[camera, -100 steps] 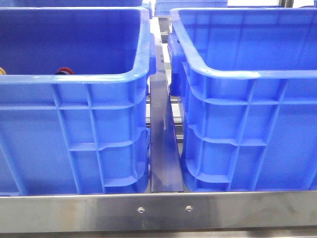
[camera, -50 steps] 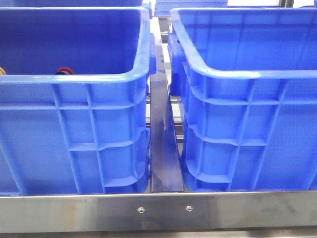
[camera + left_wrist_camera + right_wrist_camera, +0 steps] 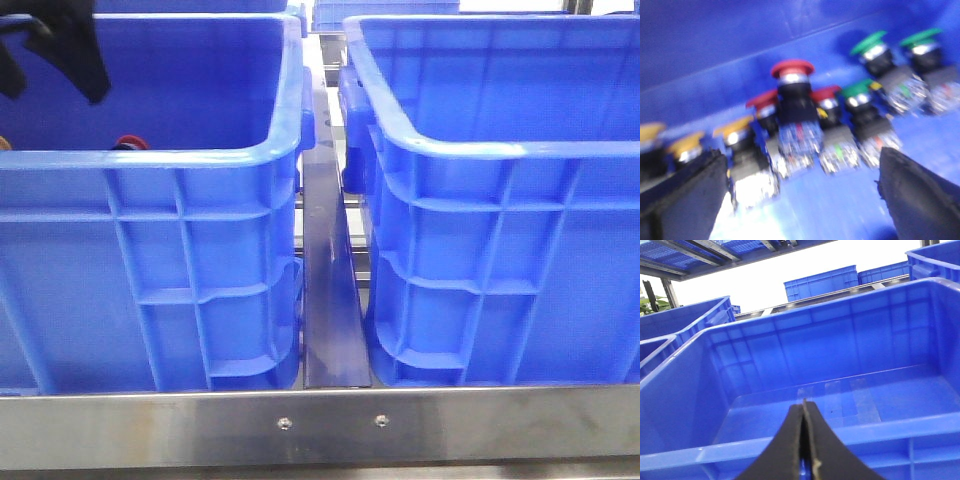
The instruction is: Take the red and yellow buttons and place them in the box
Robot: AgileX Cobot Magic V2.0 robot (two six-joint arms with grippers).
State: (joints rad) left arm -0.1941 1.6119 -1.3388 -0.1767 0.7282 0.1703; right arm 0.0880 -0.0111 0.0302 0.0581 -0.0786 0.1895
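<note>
Up front, a brushed steel rail [image 3: 320,425] runs across the near edge with two small screws [image 3: 284,423] set in its middle, and a dark glossy strip [image 3: 328,300] stretches away down the gap between the two big bins. Over in the left-hand crate [image 3: 150,250], three green-capped buttons [image 3: 868,44] sit on the floor (blurry, but the green is unmistakable), and in the distance more blue crates [image 3: 821,284] stand stacked under overhead shelving [image 3: 690,255].
</note>
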